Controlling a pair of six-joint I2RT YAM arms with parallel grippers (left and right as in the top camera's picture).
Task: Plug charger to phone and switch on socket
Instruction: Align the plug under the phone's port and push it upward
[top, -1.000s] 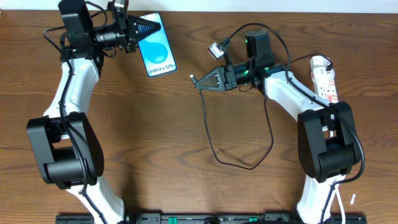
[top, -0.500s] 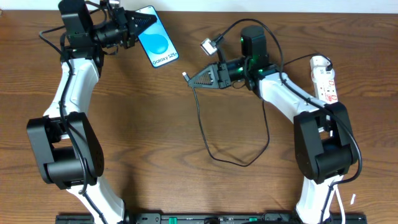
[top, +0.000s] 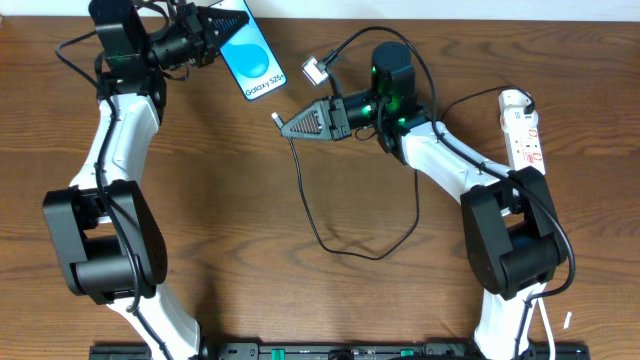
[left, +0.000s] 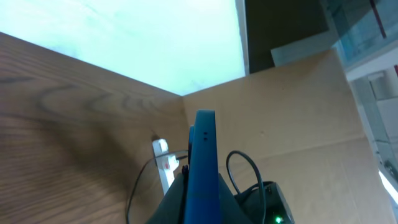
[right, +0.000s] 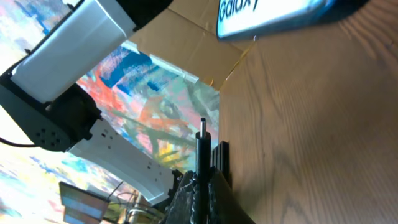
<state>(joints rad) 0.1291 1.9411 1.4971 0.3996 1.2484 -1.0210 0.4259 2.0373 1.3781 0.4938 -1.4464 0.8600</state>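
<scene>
Your left arm's fingers are clamped on the top end of the slim smartphone with the bright blue screen. It is held up above the brown wooden table, near the far edge and left of centre, angled so its free lower end points toward the middle. In the left wrist view you see the phone edge-on between the two fingers; it is clear of the table. Your right arm's fingers are closed on the long thin black charger cable just behind its small plug tip. The tip sticks out past the fingers and points toward the phone, near its lower end but apart from it. In the right wrist view the plug tip stands straight out of the fingers, with the phone's edge beyond it. The rest of the cable trails in a loose loop over the middle of the table. The narrow white power strip with red switch marks lies at the far right, beside the right arm and well apart from both sets of fingers.
</scene>
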